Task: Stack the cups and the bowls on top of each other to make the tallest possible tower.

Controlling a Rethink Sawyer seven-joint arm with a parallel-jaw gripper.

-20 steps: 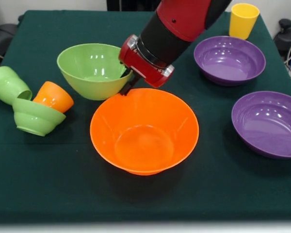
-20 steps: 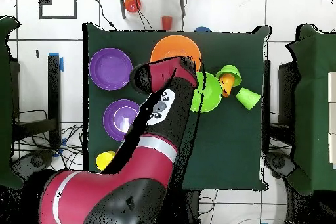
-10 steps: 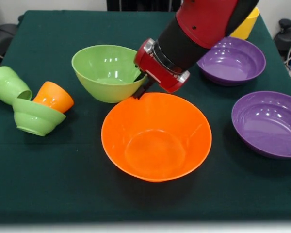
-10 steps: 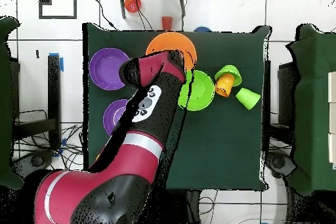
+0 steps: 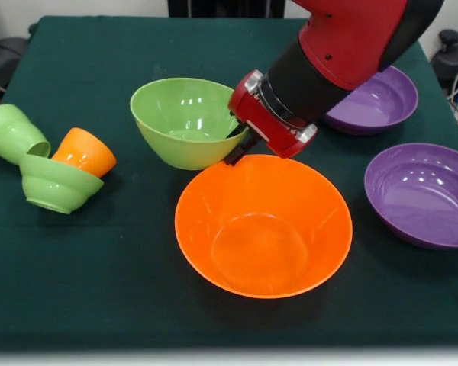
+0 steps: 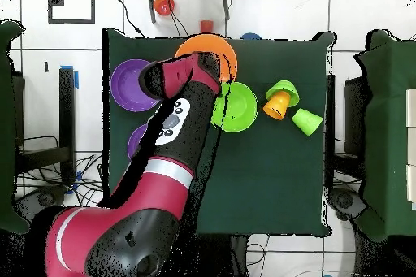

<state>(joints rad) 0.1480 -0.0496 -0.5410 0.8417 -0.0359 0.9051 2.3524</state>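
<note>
Both bowls (image 5: pixel 263 229) slid sideways across green tablecloth (image 5: pixel 99 297) above white-tiled floor (image 6: pixel 268 14).

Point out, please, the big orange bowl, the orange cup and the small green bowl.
big orange bowl (image 5: pixel 263 252), front view, inside bottom.
orange cup (image 5: pixel 82 152), front view, its side wall.
small green bowl (image 5: pixel 55 187), front view, its outer wall.
</note>
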